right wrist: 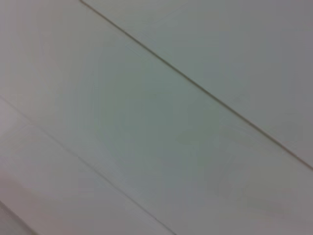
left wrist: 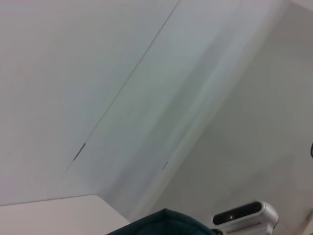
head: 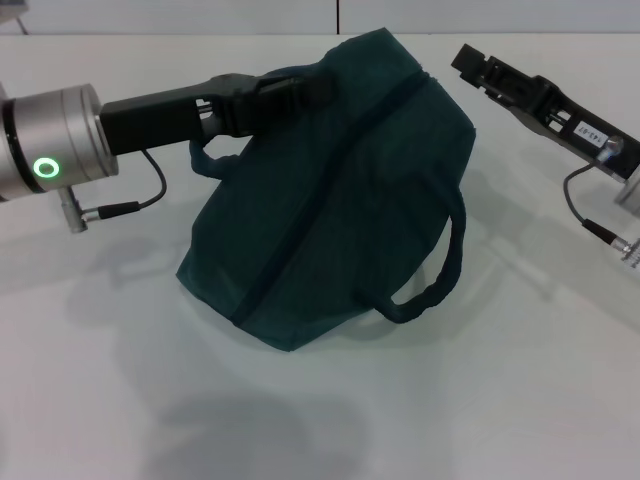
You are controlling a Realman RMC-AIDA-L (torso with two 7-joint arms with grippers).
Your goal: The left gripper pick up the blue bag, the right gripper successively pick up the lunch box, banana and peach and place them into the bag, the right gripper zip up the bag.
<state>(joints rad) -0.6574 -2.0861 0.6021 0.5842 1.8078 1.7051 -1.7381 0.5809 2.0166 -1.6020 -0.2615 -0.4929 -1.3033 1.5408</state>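
My left gripper (head: 305, 92) is up at the far left corner of the blue bag (head: 340, 190), fingers clamped on the fabric at the top edge, right by one of the rope handles. The bag looks propped up by that grip, leaning over with its lower corner resting on the white table (head: 120, 400). The dark strip across its face, which I take for the zip line, runs diagonally from the far right of the bag down to the near left, and it looks done up. No lunch box, banana or peach anywhere I can see, so my guess is they're already inside and the job is basically at the end.

My right gripper (head: 468, 60) hangs off to the far right of the bag, clear of it and not touching anything — can't tell whether its fingers are open or shut from this angle.

The left wrist camera just catches a sliver of teal fabric and some grey-white device (left wrist: 244, 215) past it; the right wrist camera shows only blank wall.

So the bag sits between my two arms, with the left one on it and the right one merely near. If anything's left, it's the left letting go.
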